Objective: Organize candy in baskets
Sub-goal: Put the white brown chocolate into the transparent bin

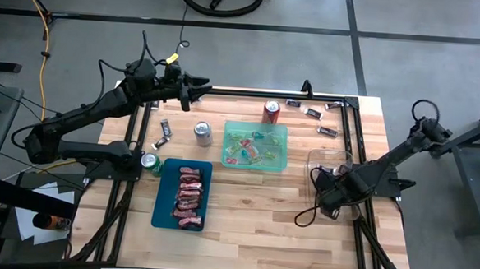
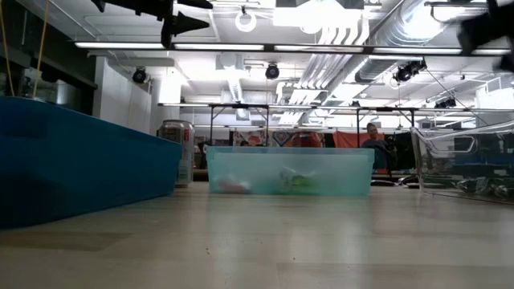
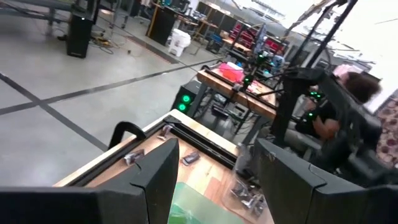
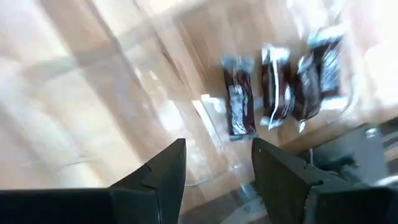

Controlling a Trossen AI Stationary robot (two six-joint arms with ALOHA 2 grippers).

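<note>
Dark bars [image 4: 280, 81] lie in the clear tray [image 1: 314, 161] just ahead of the right claw [image 4: 217, 165], apparently released; lift straight clear. Left claw [image 3: 211, 180] open.

You see grey concrete floor [image 1: 442, 46] crossed by dark seam lines, yellow cable [image 1: 44, 34] trailing at left. Overhead: white ceiling ducts [image 2: 353, 24], long fluorescent strip lights [image 2: 241, 46]. Beyond, your view takes in black-framed workbenches [image 2: 241, 116], seated person [image 3: 348, 106], green indicator lights [image 3: 184, 99].
</note>
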